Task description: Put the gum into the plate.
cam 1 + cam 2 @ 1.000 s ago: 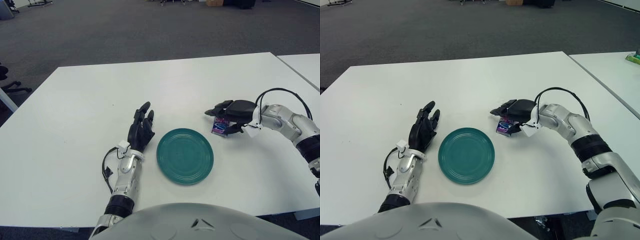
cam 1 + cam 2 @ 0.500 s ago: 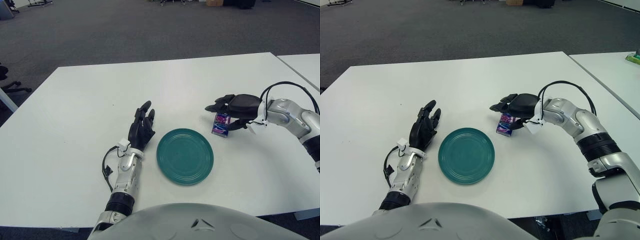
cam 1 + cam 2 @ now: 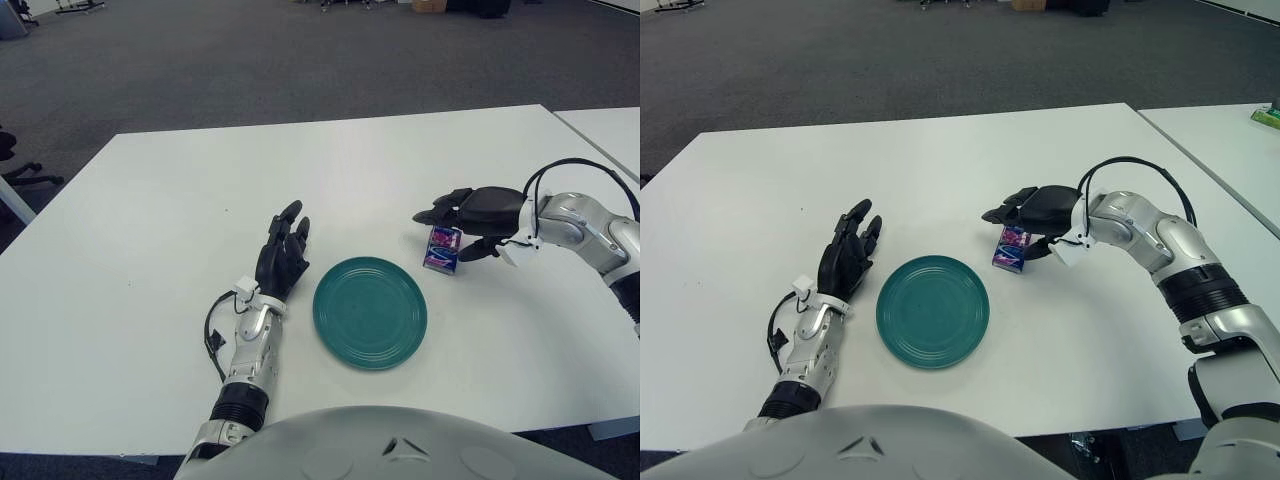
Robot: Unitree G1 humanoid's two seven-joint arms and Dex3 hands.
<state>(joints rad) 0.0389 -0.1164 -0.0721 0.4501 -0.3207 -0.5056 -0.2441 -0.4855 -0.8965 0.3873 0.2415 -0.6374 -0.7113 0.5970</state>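
White table (image 3: 150, 240); right hand (image 3: 475, 212) over gum (image 3: 441, 249); plate (image 3: 370, 312) bare

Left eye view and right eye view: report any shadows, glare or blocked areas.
Left eye view: soft, even light; the small purple gum pack and round teal plate cast only faint shadows on the white table. Right eye view: no glare; the right hand hides the pack's top; the robot's grey body blocks the bottom edge.
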